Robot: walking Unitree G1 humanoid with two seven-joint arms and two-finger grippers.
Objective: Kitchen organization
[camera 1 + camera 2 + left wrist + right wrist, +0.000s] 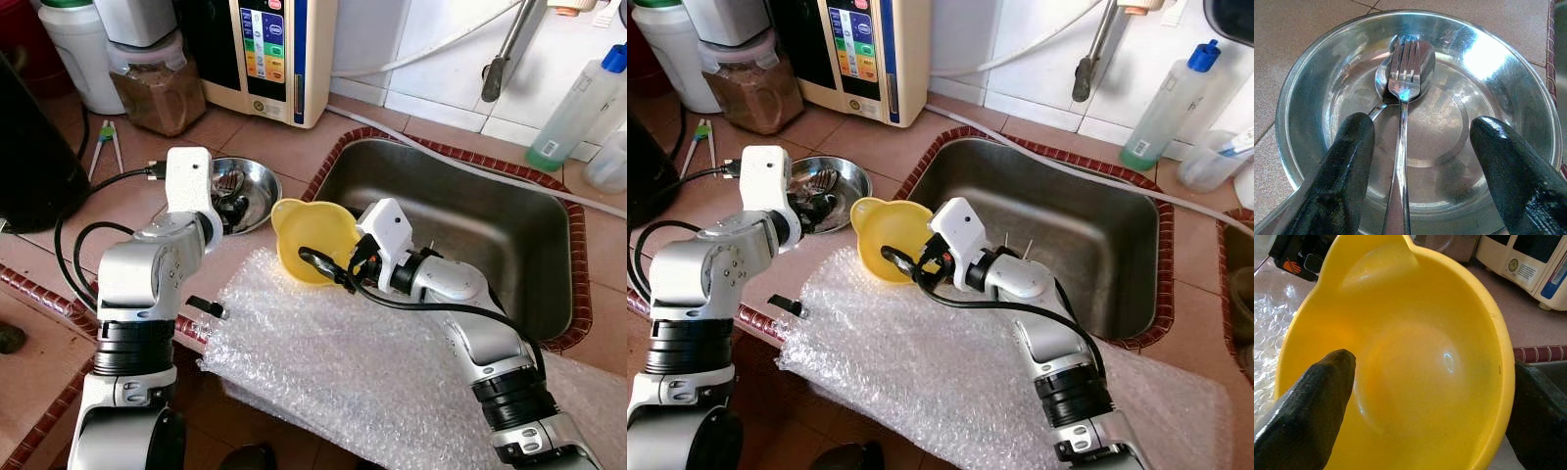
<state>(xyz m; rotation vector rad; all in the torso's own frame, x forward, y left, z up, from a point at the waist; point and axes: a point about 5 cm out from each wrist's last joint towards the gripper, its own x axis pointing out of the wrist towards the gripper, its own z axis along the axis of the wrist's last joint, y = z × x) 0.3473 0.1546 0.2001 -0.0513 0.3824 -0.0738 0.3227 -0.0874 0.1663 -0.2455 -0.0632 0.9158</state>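
Observation:
A yellow plastic bowl (306, 233) sits on the counter between the sink and the bubble wrap. My right gripper (328, 266) is open at its near rim. In the right wrist view one finger (1317, 396) lies inside the yellow bowl (1415, 357) and the other is outside the rim. A steel bowl (260, 184) to the left holds a fork (1403, 98) lying over a spoon (1382, 78). My left gripper (1422, 128) hangs open just above the steel bowl (1303, 98), its fingers on either side of the fork handle.
A steel sink (470, 225) lies to the right with a faucet (505, 49) above. Bubble wrap (343, 362) covers the near counter edge. At the back stand a water purifier (269, 49), a brown-filled jar (157, 83) and a blue-capped bottle (578, 103).

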